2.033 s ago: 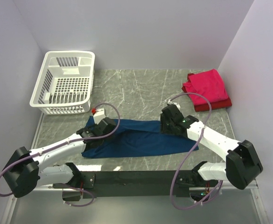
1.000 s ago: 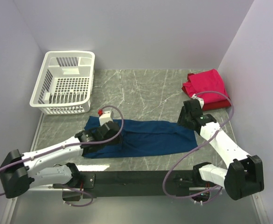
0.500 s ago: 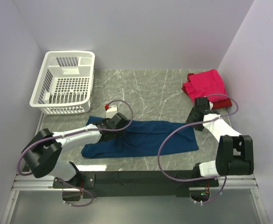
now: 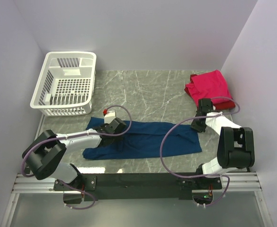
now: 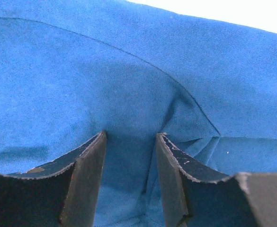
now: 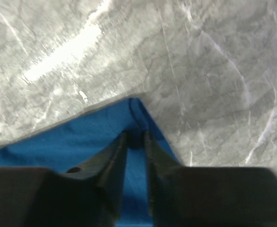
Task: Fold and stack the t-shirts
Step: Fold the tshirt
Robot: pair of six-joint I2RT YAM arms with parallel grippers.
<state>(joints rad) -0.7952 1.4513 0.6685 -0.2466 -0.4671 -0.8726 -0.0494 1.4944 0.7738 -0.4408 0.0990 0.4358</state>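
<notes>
A navy blue t-shirt (image 4: 147, 142) lies folded into a long strip across the middle of the table. My left gripper (image 4: 113, 126) rests on its upper left part. In the left wrist view the left gripper (image 5: 131, 136) stands open, fingers pressed down on the blue cloth (image 5: 81, 71) with a crease running between them. My right gripper (image 4: 197, 126) is at the strip's upper right corner. In the right wrist view the right gripper (image 6: 135, 135) is drawn narrow on that corner of the shirt (image 6: 81, 137). A pinkish-red folded t-shirt (image 4: 207, 85) lies on a darker red one (image 4: 223, 105) at the back right.
A white slotted plastic basket (image 4: 62, 111) stands at the back left, just beyond the left arm. The grey marble tabletop (image 6: 214, 71) ends at walls on the left, back and right. The red stack sits close behind the right gripper.
The right arm swung out from the shirt's middle to its upper right corner and its jaws narrowed onto the cloth. The left gripper came down onto the shirt's upper left part and opened.
</notes>
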